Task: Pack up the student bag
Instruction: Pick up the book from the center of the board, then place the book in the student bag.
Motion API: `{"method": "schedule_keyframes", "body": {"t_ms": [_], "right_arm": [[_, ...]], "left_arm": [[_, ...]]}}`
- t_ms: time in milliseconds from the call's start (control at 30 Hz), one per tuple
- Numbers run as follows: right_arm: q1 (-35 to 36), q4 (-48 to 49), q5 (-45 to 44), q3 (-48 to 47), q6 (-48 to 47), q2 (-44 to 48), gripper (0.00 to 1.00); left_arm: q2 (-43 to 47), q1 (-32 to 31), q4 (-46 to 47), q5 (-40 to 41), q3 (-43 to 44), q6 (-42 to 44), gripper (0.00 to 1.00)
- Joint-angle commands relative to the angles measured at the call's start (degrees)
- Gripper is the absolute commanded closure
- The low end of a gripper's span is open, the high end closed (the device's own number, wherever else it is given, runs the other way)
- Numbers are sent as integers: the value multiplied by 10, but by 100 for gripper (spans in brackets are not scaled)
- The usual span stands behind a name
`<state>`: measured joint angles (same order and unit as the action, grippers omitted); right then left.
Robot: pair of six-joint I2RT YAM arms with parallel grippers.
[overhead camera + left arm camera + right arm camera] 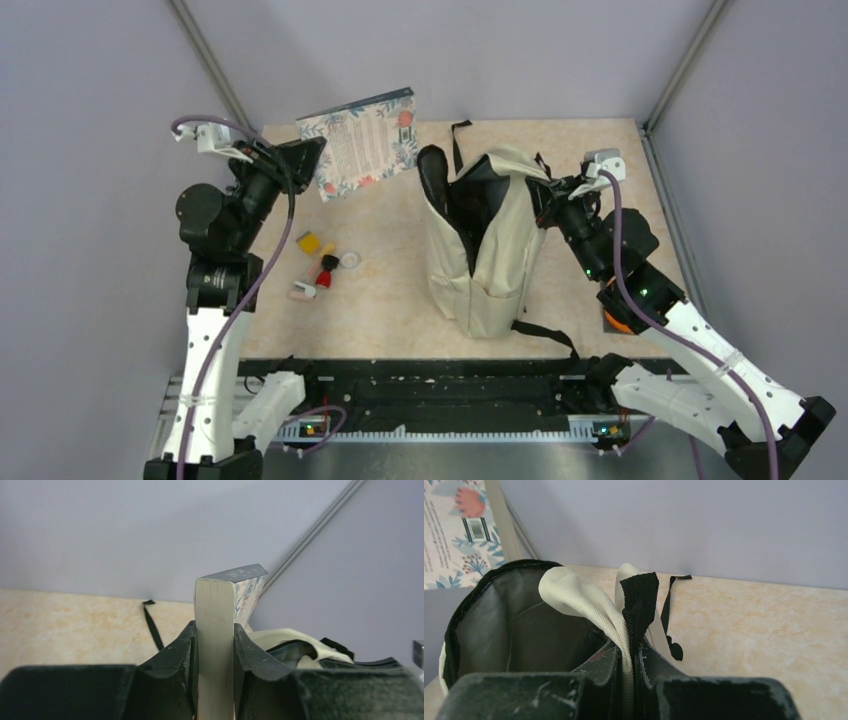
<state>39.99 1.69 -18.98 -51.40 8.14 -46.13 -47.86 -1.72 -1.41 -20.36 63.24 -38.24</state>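
Overhead, from the fixed camera: one student bag (490, 250), cream with black straps, sits right of centre on the table (400, 320), its dark mouth open toward the far wall. One book (362, 145) with a floral cover is held up just left of that mouth. The cover's print is too small to read. Left gripper (300, 160) is clamped on the book's corner. Right gripper (550, 195) sits at the bag's right rim. Small things lie left of the bag, among them a yellow block (308, 242), a red-and-black piece (327, 270), a white cap (350, 261) and a pink piece (300, 293).

Left wrist: the left gripper (215, 630) is narrow, both fingers pressed on the book (215, 605), page edges facing the camera. No legible writing.

Right wrist: the right gripper (629, 655) is pinched almost closed on the bag's (574, 600) cream rim fabric and black webbing. The bag's interior gapes at left. The book (454, 535) shows one barcode, digits unreadable.
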Motion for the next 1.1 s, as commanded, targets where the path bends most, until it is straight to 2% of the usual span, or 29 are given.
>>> {"method": "schedule_keyframes", "body": {"t_ms": [0, 233, 367, 500, 667, 800, 1067], "right_arm": [[0, 20, -11, -28, -6, 1, 100], [1, 20, -18, -32, -5, -5, 100], [1, 21, -22, -34, -7, -10, 100], [1, 20, -29, -36, -10, -14, 100], [1, 26, -43, -35, -14, -14, 100], [1, 30, -56, -39, -17, -18, 100], [1, 31, -61, -54, -22, -28, 100]], "left_arm": [[-33, -53, 56, 26, 81, -10, 100], [-78, -183, 81, 79, 130, 10, 100], [-87, -267, 88, 125, 123, 29, 100], [-72, -320, 53, 196, 97, 32, 100], [-37, -344, -20, 287, 23, -2, 100], [-1, -345, -52, 316, -38, -30, 100], [19, -346, -127, 343, -44, -33, 100]]}}
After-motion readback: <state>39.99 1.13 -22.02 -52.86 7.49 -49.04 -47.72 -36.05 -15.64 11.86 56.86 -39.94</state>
